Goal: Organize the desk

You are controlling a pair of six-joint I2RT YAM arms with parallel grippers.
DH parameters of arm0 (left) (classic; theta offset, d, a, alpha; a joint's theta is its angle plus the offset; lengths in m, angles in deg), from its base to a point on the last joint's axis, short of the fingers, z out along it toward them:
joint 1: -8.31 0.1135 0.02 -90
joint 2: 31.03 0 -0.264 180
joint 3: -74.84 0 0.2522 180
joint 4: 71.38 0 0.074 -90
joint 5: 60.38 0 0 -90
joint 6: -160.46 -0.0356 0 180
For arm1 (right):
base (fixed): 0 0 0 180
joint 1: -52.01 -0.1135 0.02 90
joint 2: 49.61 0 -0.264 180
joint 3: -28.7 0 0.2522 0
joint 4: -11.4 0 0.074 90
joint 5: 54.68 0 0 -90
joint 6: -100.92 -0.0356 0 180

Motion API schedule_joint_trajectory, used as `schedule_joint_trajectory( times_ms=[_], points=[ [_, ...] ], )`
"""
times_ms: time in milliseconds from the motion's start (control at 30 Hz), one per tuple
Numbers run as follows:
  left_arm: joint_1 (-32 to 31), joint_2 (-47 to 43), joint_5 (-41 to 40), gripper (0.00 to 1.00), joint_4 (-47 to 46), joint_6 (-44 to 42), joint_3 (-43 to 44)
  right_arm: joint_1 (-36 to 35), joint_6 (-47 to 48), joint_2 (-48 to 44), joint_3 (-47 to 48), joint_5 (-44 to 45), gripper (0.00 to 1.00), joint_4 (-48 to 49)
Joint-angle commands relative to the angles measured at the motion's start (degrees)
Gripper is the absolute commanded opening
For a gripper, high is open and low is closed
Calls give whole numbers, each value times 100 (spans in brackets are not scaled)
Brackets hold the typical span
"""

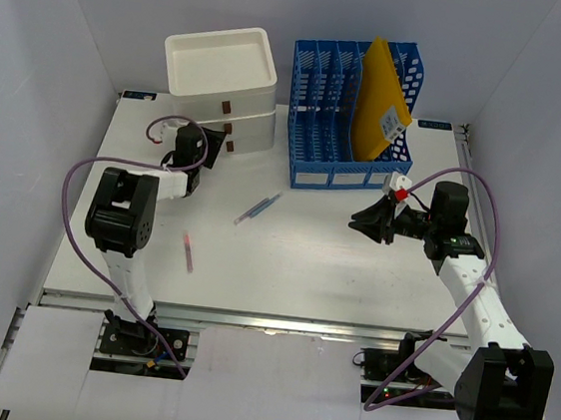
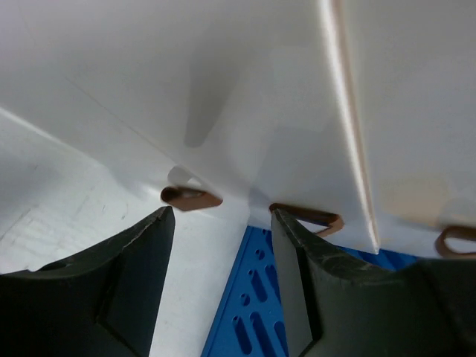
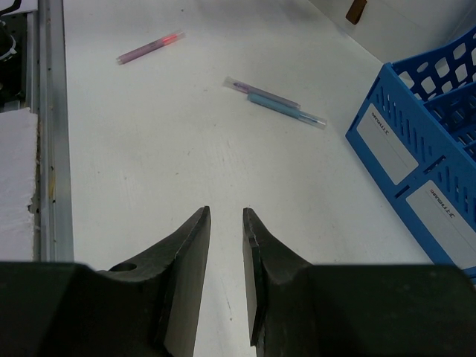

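Three pens [image 1: 258, 209] lie loose mid-desk [image 1: 334, 276], which spans under both arms; likely step is opening the drawer box [image 1: 223, 84] at the far-left corner: left jaws open at its brown tab [image 2: 190, 198], right jaws slightly apart and empty, so next pinch the tab squarely and pull.

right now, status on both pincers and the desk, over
Left pincer open at drawer box tabs, empty. Right pincer slightly open, empty, over desk. Pens loose on it.
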Motion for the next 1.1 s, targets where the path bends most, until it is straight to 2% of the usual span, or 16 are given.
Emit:
schedule_joint_trajectory(
  times_ms=[0,167,267,400,533,600,733,833,1067],
  points=[
    [181,-73,198,68,5,-256,349,30,95,41,-10,11,31,62],
    [319,-177,484,69,-243,-471,183,44,95,41,-10,22,31,62],
    [371,-377,1057,69,-766,-798,-251,60,95,26,-2,6,31,60],
    [375,-748,1751,70,-1088,-1662,-818,79,104,-1,-1,-12,31,45],
    [266,-1102,2036,68,-823,-2713,-1145,71,138,6,-1,-47,31,1],
    [151,-1233,1857,68,-465,-3419,-1140,79,148,13,8,-48,31,-7],
    [-243,-1321,1347,68,-333,-4882,-1008,79,138,6,8,-48,31,-8],
    [-403,-1152,1132,68,-404,-5291,-842,79,128,11,8,-46,31,0],
    [-585,-438,121,68,-485,-5427,-368,106,122,56,8,-13,31,0]
  ],
)
